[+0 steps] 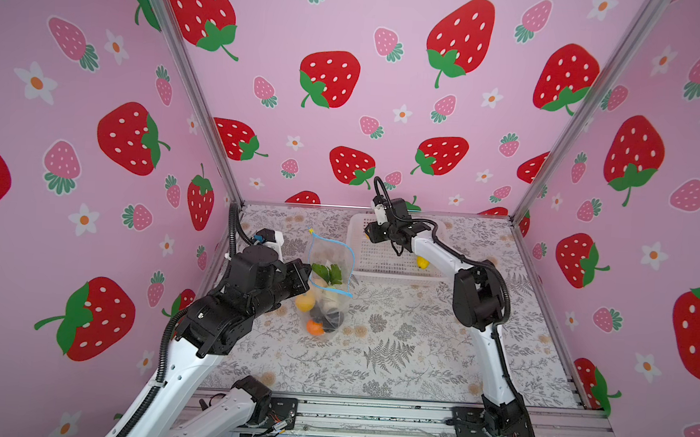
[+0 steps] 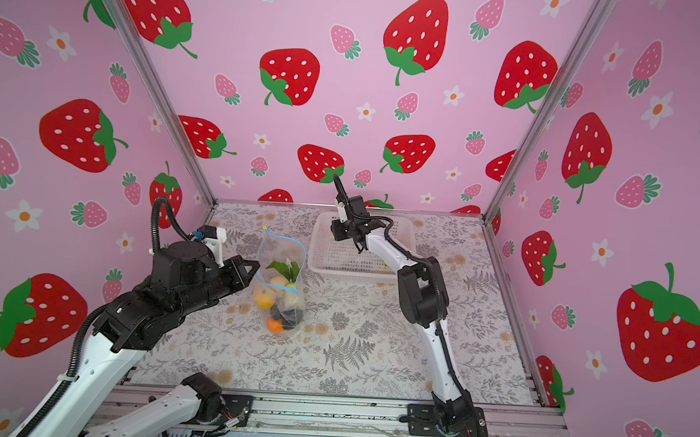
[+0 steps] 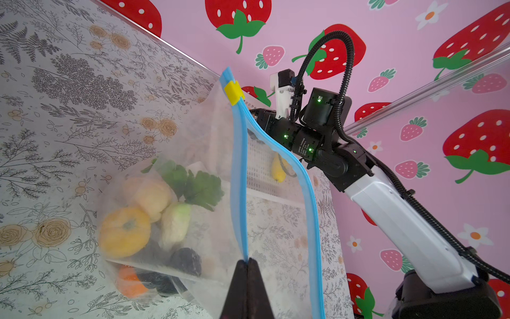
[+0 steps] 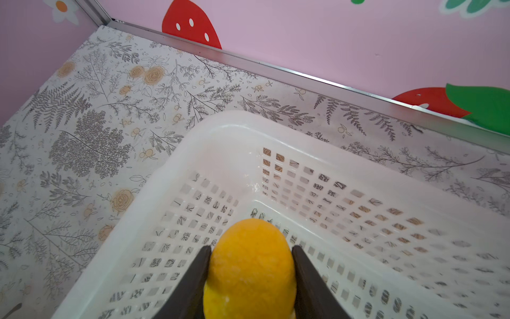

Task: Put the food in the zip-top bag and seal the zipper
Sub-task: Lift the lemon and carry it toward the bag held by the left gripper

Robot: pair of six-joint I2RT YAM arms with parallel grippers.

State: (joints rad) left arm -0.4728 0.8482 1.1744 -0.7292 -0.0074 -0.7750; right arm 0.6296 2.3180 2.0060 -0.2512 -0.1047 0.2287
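Observation:
The zip-top bag (image 1: 331,264) (image 2: 281,261) is held upright left of the table's middle, mouth gaping. My left gripper (image 1: 310,269) (image 3: 248,261) is shut on one lip of the light-blue zipper (image 3: 238,179), whose yellow tab (image 3: 234,92) sits at the far end. Food in the bag: a yellow piece (image 3: 124,232), cream pieces (image 3: 153,196), green leaves (image 3: 193,185), dark pieces (image 3: 186,261) and an orange one (image 3: 129,281). My right gripper (image 4: 251,248) (image 1: 370,232) is shut on a yellow fruit (image 4: 251,270) above the basket's far left corner; both top views mostly hide that fruit.
The white perforated basket (image 1: 379,256) (image 4: 193,154) stands at the back right of the floral table. Another yellow piece (image 1: 422,262) lies in it beside my right forearm. Pink strawberry walls with metal posts close in the back and both sides.

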